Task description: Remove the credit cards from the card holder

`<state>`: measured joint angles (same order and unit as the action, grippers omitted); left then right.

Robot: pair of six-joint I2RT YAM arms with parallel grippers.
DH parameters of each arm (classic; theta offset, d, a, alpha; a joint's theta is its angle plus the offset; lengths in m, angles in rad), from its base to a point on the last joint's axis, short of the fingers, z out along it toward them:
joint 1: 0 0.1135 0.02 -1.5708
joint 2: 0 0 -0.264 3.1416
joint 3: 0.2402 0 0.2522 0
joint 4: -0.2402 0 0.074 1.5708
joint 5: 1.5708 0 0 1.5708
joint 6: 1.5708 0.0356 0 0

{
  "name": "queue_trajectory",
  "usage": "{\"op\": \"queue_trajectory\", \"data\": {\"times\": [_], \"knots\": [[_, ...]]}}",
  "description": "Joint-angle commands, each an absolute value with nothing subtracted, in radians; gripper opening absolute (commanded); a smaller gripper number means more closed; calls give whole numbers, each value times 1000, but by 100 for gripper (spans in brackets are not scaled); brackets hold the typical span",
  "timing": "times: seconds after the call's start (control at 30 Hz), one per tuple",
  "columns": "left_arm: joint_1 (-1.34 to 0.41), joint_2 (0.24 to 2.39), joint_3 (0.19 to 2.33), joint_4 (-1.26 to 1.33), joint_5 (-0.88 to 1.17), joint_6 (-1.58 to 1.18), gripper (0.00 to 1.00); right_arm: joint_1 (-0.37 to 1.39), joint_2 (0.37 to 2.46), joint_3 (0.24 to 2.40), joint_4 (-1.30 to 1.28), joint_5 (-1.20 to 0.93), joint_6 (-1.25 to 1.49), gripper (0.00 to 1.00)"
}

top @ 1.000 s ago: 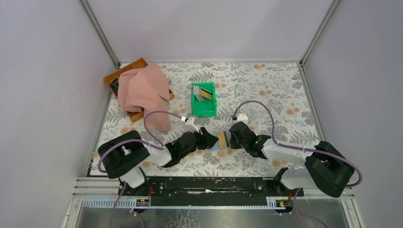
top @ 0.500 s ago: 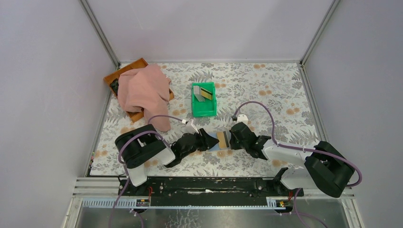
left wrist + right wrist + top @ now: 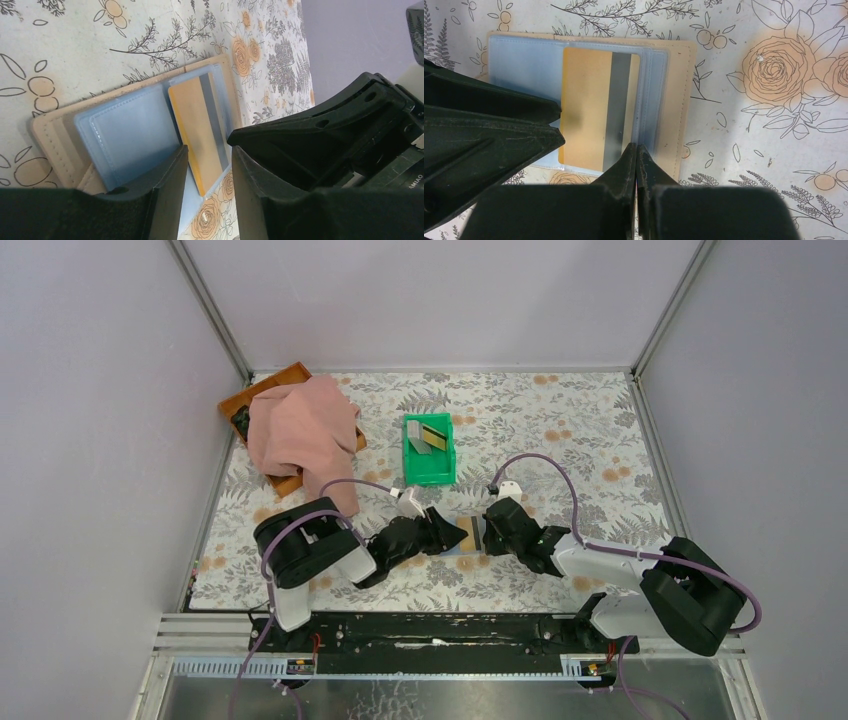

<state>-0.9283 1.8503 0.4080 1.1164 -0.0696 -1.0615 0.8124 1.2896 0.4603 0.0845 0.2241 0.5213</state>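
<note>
Right wrist view: the card holder [image 3: 674,95] lies open and flat on the table, with a tan border and pale blue clear sleeves inside. A yellow card [image 3: 584,110] with a dark grey stripe down its right side sits in the sleeve at the centre of the frame. The right gripper [image 3: 637,150] has its jaws pressed together with no gap. Its tips are at the lower edge of the sleeve, just right of the stripe, and whether they pinch the plastic cannot be told. The left gripper [image 3: 484,140] is a black mass over the left half of the holder.

In the left wrist view its two fingers [image 3: 165,190] stand apart with a narrow gap. The near end of the yellow card shows in that gap, but contact is not clear.

From the top external view the holder sits at lower centre, between the two grippers, which meet over it. Above it, mid-frame, a green bin [image 3: 432,472] holds two cards [image 3: 430,438] — one grey, one yellow — leaning on edge.

The table [image 3: 560,430] wears a floral covering of grey leaves and orange blooms on white. At upper left a pink cloth [image 3: 300,425] is draped over a brown tray [image 3: 280,380]. Pale lilac walls [image 3: 430,300] close in three sides, with metal posts in the far corners.
</note>
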Motion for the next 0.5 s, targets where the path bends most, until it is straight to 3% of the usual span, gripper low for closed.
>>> {"op": "queue_trajectory", "data": {"times": [0.0, 0.13, 0.47], "knots": [[-928, 1878, 401, 1209, -40, -1074, 44, 818, 1287, 451, 108, 223, 524, 0], [-923, 1908, 392, 1294, -3, -1092, 38, 818, 1294, 451, 112, 219, 525, 0], [-922, 1864, 336, 1231, -77, -1045, 41, 818, 1307, 450, 127, 212, 526, 0]]}}
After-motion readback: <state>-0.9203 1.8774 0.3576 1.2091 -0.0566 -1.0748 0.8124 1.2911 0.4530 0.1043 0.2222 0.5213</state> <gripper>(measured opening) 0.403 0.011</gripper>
